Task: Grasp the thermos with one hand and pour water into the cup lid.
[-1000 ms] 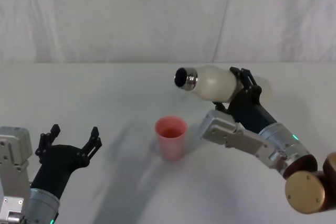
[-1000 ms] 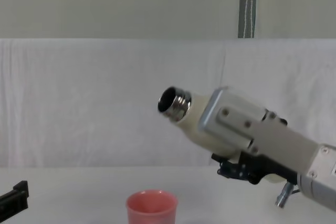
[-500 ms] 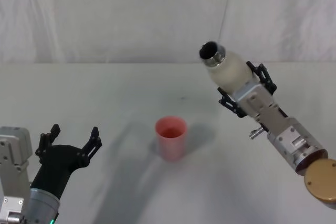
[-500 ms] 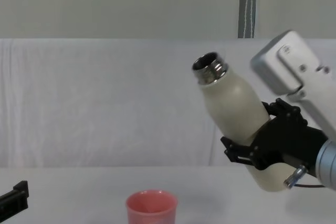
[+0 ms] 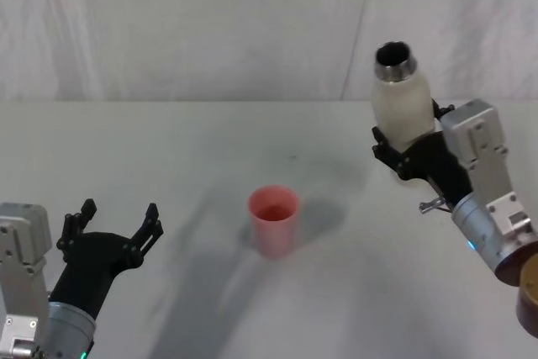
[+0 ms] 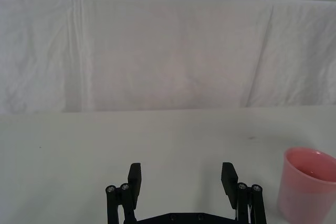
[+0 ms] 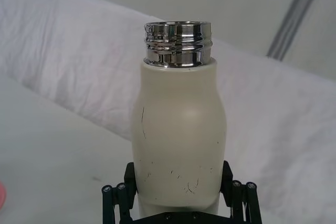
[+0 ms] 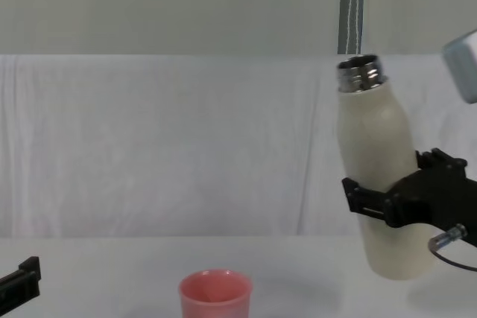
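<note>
Right end effector [image 8: 402, 202] clamps the thermos [image 8: 376, 176] nearly upright, aloft, well right of the cup [image 5: 273, 220]. Pour looks finished; next, set it down gently. Left end effector [image 5: 113, 226] parked, open.

The left tool [image 5: 113, 223] is black plastic, two linked fingers [image 6: 134, 178] with small bright pins at the joints, on a black tapered base. Its wrist is a silver-grey cylinder with a green light, beside a pale grey box. The right tool [image 5: 409, 147] is the same black linkage, with a grey screwed box, a small metal stub, a teal light and a bronze-brown disc behind it.
</note>
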Motion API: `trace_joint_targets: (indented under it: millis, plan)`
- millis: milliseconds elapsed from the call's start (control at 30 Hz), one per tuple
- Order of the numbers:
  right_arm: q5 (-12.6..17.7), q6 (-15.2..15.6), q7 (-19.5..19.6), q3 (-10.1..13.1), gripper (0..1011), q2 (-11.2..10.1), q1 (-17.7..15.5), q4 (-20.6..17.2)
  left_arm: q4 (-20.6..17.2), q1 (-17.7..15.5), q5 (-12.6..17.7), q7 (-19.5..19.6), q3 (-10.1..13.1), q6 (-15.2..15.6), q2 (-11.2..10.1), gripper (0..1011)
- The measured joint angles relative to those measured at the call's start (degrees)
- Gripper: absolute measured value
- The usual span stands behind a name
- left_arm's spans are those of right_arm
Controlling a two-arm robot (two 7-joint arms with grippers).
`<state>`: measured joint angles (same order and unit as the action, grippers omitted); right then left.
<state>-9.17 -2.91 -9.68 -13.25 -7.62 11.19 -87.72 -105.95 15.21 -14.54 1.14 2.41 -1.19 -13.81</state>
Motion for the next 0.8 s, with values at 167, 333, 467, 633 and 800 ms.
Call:
trace_joint_targets:
  millis: [167, 333, 467, 633, 800]
  plan:
    - [4.59, -0.17, -0.38, 1.84, 951, 0.85, -0.42, 0.74, 0.0, 0.0, 0.0, 0.0, 0.0, 0.0, 0.0, 1001]
    - [8.01, -0.13, -0.41, 3.32, 951, 1.5, -0.83, 1.36, 0.0, 0.0, 0.0, 0.0, 0.0, 0.0, 0.0, 1001]
    - [9.95, 0.18, -0.38, 4.25, 952, 1.7, -1.08, 1.66, 0.0, 0.0, 0.0, 0.0, 0.0, 0.0, 0.0, 1001]
    - [11.39, 0.74, -0.09, 4.97, 951, 1.64, -1.17, 1.82, 0.0, 0.0, 0.0, 0.0, 0.0, 0.0, 0.0, 1001]
    - [12.19, 1.61, 0.31, 5.45, 951, 1.18, -1.22, 2.09, 0.0, 0.0, 0.0, 0.0, 0.0, 0.0, 0.0, 1001]
